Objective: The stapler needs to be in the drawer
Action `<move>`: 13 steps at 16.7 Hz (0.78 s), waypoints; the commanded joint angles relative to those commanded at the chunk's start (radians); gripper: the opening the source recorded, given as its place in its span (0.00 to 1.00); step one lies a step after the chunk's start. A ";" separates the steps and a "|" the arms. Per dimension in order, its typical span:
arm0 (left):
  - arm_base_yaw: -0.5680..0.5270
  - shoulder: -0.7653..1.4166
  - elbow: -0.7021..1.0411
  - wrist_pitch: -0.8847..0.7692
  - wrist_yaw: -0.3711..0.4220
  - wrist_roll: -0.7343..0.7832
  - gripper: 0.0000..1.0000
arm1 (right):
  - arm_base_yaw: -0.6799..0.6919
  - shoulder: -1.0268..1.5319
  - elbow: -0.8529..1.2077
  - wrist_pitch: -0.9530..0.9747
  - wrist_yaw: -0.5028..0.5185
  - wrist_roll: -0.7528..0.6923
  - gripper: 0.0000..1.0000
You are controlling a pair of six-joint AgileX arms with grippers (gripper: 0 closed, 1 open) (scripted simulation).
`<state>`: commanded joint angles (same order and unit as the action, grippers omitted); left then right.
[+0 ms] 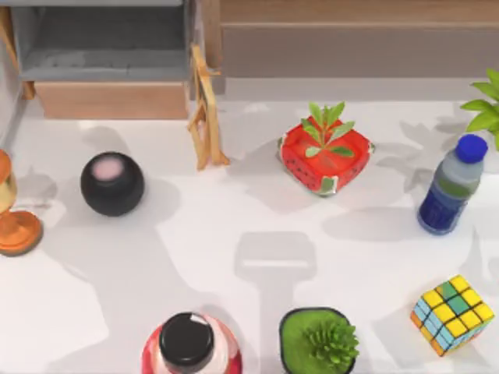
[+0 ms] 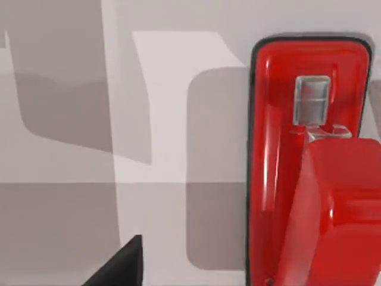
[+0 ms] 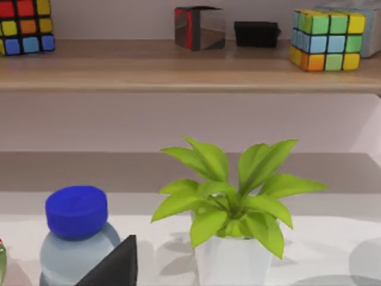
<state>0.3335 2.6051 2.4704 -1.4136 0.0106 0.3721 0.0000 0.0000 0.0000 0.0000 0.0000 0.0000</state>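
Note:
The stapler (image 2: 280, 149) is glossy red with a dark rim and a small metal piece. It lies flat on the white table, close under the camera in the left wrist view. A dark part of my left gripper (image 2: 119, 268) shows at that picture's edge, beside the stapler and apart from it. The drawer (image 1: 109, 100) stands pulled open at the table's back left, with a grey inside and a tan front panel. A dark part of my right gripper (image 3: 113, 265) shows in the right wrist view, near a blue-capped bottle (image 3: 74, 238).
On the table are a black round speaker (image 1: 112, 184), an orange hourglass (image 1: 12, 218), a wooden stand (image 1: 204, 109), a watermelon planter (image 1: 323, 156), a bottle (image 1: 452, 187), a Rubik's cube (image 1: 452, 314), a green succulent pot (image 1: 318, 341) and a red-and-white black-capped container (image 1: 189, 343). A cabinet panel (image 1: 359, 47) spans the back right.

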 joint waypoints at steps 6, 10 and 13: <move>0.039 -0.209 -0.180 0.203 0.095 0.151 1.00 | 0.000 0.000 0.000 0.000 0.000 0.000 1.00; 0.119 -0.383 -0.398 0.531 0.181 0.370 1.00 | 0.000 0.000 0.000 0.000 0.000 0.000 1.00; 0.209 -0.497 -0.600 0.854 0.243 0.576 1.00 | 0.000 0.000 0.000 0.000 0.000 0.000 1.00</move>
<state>0.5423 2.1082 1.8709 -0.5592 0.2531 0.9477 0.0000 0.0000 0.0000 0.0000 0.0000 0.0000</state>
